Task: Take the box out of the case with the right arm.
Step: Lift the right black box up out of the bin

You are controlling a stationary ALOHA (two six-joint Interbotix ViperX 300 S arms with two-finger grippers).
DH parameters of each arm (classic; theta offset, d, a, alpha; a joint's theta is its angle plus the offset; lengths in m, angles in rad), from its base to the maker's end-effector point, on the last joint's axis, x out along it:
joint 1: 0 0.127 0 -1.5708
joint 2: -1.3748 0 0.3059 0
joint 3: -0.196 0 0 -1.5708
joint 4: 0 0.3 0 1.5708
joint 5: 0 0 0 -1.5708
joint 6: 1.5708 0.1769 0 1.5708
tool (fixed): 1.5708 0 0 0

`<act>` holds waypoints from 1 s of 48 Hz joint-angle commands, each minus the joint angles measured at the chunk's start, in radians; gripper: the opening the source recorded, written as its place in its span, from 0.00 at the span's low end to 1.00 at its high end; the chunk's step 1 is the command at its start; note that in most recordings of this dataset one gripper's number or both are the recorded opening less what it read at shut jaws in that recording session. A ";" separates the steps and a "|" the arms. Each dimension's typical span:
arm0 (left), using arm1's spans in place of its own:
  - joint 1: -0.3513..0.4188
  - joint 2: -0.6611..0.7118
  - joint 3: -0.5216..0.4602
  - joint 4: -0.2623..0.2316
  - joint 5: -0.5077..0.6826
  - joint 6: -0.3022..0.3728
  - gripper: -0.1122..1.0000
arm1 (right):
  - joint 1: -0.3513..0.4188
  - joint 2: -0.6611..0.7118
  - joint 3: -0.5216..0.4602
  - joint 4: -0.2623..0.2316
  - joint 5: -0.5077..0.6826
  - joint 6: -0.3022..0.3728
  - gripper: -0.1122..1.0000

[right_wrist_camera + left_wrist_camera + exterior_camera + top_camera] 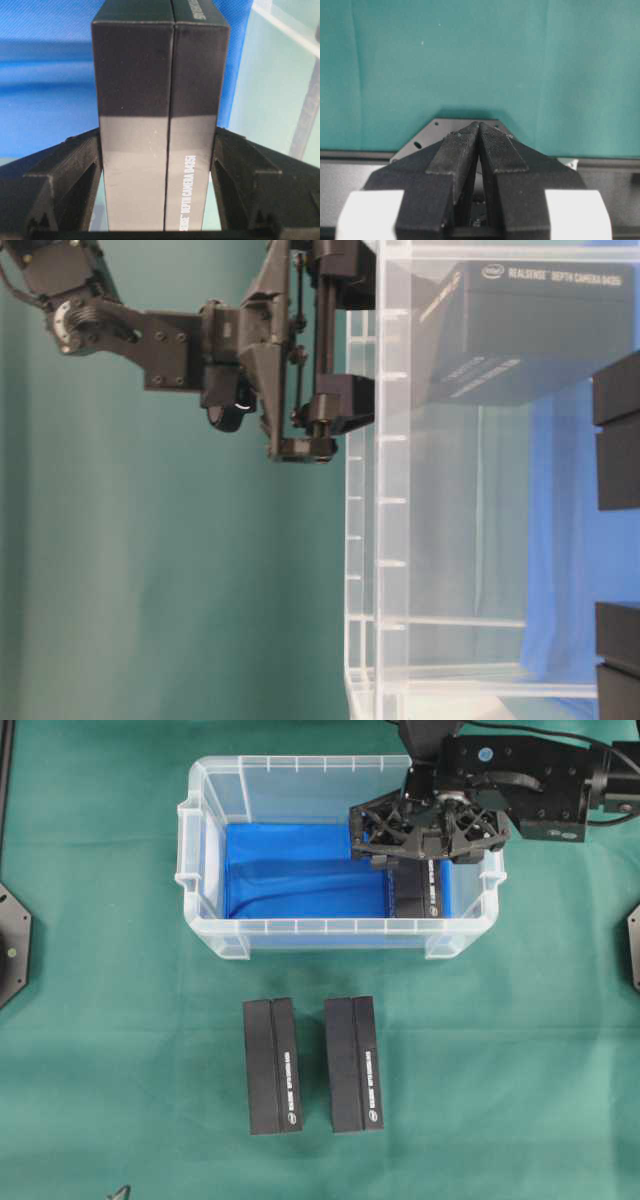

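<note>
Here the right gripper (pixel 159 170) is clamped on the box (pixel 160 75), one finger pressed to each long side. The box sits inside the case (pixel 300 933), at about 3 o'clock on its blue floor. Two more boxes (pixel 273 1065) lie on the green cloth (pixel 120 1050) at 6 o'clock from the case. The left gripper (pixel 479 145) has its fingers pressed together, holding nothing.

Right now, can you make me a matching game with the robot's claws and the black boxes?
Things:
1. right gripper
2. left gripper
3. two boxes
4. case

States:
A. shut, holding nothing
B. see-through with a blue floor
C. clamped on the box inside the case
D. lying side by side on the green cloth

Pairs: 1-C, 2-A, 3-D, 4-B
</note>
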 commanded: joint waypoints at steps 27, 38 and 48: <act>-0.002 0.003 -0.009 0.003 -0.003 0.000 0.10 | 0.025 -0.127 -0.305 -0.083 0.373 -0.012 0.68; -0.002 0.002 -0.009 0.003 -0.003 0.000 0.10 | 0.034 -0.133 -0.405 -0.112 0.445 -0.017 0.68; 0.000 0.003 -0.009 0.003 -0.003 0.000 0.10 | 0.043 -0.126 -0.460 -0.123 0.483 -0.014 0.68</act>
